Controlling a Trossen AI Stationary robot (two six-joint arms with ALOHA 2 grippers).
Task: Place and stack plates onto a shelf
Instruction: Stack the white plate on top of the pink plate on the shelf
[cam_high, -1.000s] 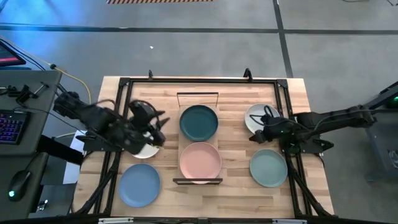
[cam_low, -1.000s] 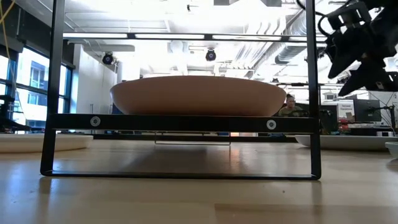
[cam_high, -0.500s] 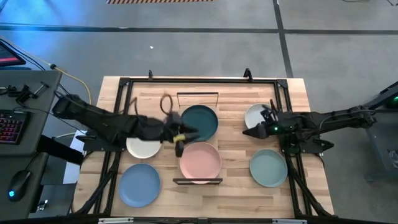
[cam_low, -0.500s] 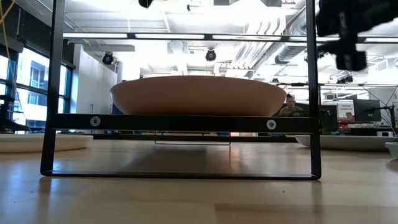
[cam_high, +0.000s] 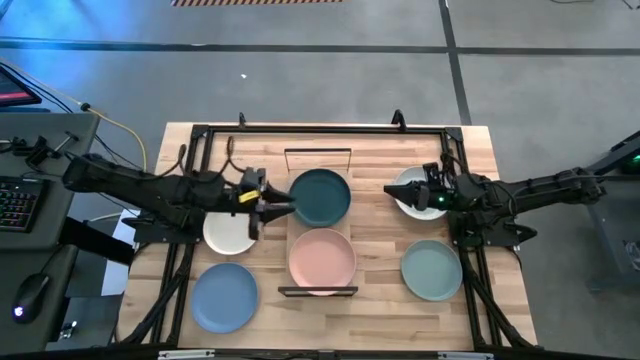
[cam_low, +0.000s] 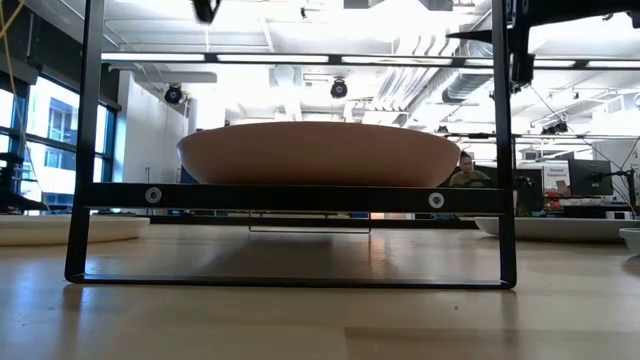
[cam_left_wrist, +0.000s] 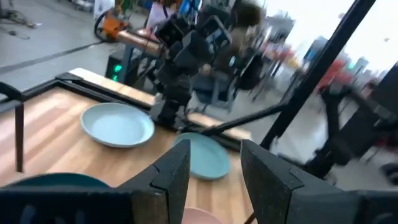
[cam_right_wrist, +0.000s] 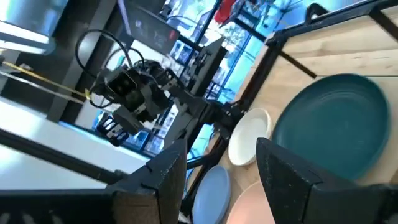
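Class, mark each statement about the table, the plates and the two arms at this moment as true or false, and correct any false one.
1. The pink plate lies on the shelf. True.
2. The dark teal plate is stacked on the pink one. False: they lie side by side.
3. The left gripper holds a plate. False: its fingers are open and hold nothing.
4. The blue plate lies off the shelf, on the tabletop. True.
5. The right gripper is open. True.

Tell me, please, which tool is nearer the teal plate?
Left. The left tool sits just beside the teal plate, at its edge toward the left arm. The right tool is farther off, over a whitish plate.
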